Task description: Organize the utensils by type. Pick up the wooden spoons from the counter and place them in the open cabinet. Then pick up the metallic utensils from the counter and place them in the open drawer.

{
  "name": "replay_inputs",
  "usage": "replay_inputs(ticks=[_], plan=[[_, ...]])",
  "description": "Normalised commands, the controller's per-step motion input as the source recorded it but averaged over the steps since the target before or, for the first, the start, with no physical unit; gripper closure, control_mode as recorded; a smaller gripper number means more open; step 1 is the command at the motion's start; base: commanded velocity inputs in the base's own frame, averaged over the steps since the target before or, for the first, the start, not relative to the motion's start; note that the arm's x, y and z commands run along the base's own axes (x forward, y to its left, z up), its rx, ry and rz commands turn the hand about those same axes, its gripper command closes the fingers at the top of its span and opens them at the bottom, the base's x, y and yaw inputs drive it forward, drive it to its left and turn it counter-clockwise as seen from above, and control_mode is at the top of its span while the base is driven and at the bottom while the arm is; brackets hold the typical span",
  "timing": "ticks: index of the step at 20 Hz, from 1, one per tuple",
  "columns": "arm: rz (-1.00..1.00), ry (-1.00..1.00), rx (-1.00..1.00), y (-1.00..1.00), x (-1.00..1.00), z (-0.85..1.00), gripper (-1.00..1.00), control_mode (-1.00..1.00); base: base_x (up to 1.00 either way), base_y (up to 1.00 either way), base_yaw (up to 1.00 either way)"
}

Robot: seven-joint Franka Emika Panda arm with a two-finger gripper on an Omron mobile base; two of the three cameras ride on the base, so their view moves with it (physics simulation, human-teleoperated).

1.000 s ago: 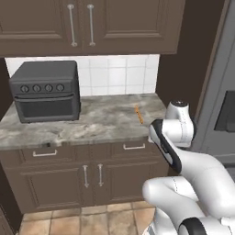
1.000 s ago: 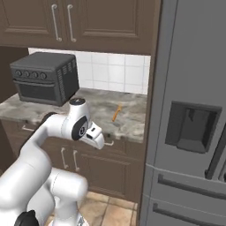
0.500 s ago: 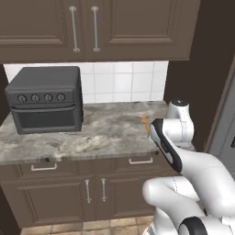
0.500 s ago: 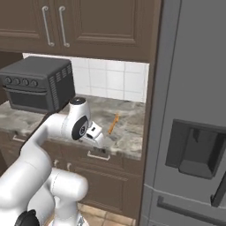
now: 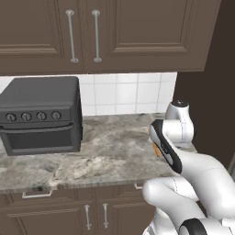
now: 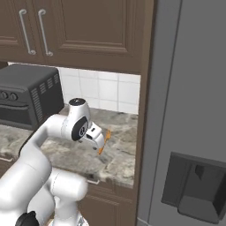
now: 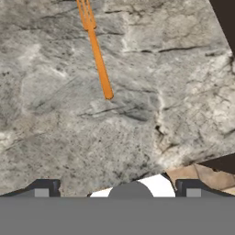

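Observation:
A slim orange utensil (image 7: 98, 59) with a wider slotted end lies on the grey-and-tan veined counter (image 7: 137, 128). My gripper (image 7: 117, 190) hovers above the counter, open and empty, with the utensil's handle tip ahead of its fingertips. In the right base view, the gripper (image 6: 98, 140) points down beside the orange utensil (image 6: 105, 140) near the counter's (image 6: 119, 161) right end. A bit of that utensil (image 5: 157, 149) peeks out from behind my forearm over the counter (image 5: 105, 156). The orange utensil is one of the wooden spoons; the open cabinet and open drawer are out of view.
A black toaster oven (image 5: 41, 114) stands on the counter's left part. Closed dark wall cabinets (image 5: 92, 32) hang above. A tall grey fridge (image 6: 190, 132) bounds the counter on the right. Closed drawers with silver handles (image 5: 34, 194) sit below the worktop.
The whole picture has shifted and grown: the base has driven closer to the counter. The gripper stays open and empty above the orange utensil.

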Motion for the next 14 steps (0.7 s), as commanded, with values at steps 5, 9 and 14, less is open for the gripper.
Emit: replay_inputs(ticks=[5,9,14], plan=[[0.00,0.00,0.00,0.00,0.00,0.00,-1.00,1.00,0.14,0.00,0.00],[0.00,0.00,0.00,0.00,0.00,0.00,-1.00,1.00,0.00,0.00,0.00],[0.00,0.00,0.00,0.00,0.00,0.00,-1.00,1.00,0.00,0.00,0.00]])
